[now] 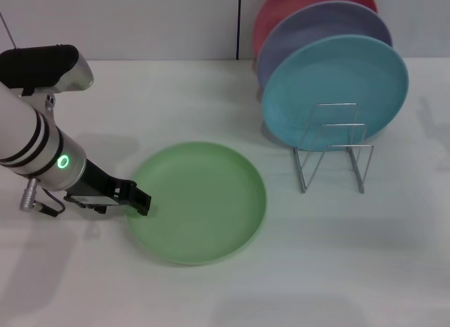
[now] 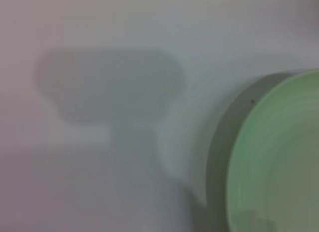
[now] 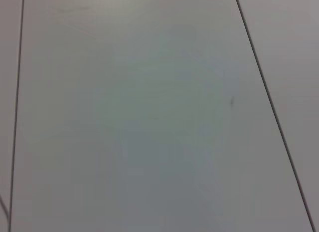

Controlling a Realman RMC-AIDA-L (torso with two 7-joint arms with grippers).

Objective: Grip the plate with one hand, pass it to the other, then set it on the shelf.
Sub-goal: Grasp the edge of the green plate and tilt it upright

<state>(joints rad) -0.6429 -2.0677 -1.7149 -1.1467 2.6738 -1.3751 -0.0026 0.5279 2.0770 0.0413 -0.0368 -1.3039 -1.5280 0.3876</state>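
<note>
Low over the white table (image 1: 211, 299), the black left gripper (image 1: 140, 199) meets the round light green plastic plate (image 1: 200, 200).
Whether its fingers grasp the rim, I cannot tell; the chrome wire rack (image 1: 334, 148) holds turquoise (image 1: 337, 88), lavender and red plates.

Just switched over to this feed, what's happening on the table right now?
The left gripper is low at the near-left rim of the light green plate, which lies flat on the white table; whether it has closed on the rim is not clear. Nothing is lifted or handed over yet. The right arm is out of the head view. The wire rack already holds a turquoise plate, a lavender plate and a red plate standing on edge.
</note>
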